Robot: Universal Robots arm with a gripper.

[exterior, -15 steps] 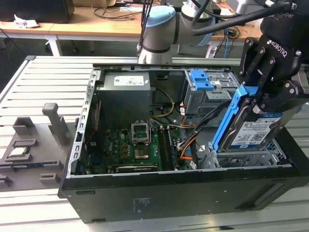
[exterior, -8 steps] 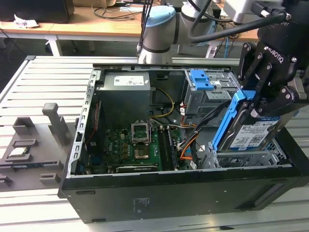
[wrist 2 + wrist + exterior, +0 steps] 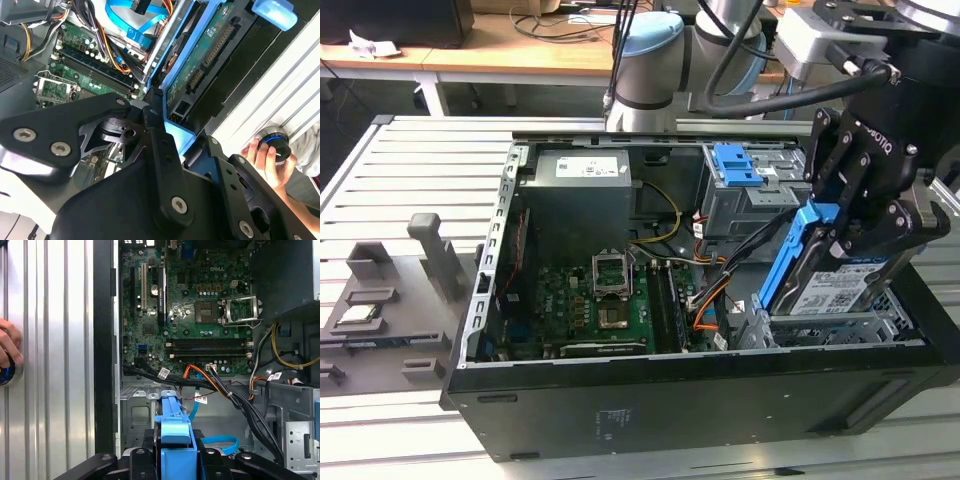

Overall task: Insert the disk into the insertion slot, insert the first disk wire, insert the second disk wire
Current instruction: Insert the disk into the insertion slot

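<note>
Blue-framed disk [image 3: 832, 290] clamped in the pincer [image 3: 868, 243] — held upright, lower end at the insertion slot [image 3: 880, 326], arm [image 3: 650, 55] angled down

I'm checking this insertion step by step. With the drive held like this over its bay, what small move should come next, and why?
Probably keep the disk upright and ease it straight down. In the exterior view the gripper clamps it upright, with its lower edge at the insertion slot, so it is not yet seated in the bay.
</note>
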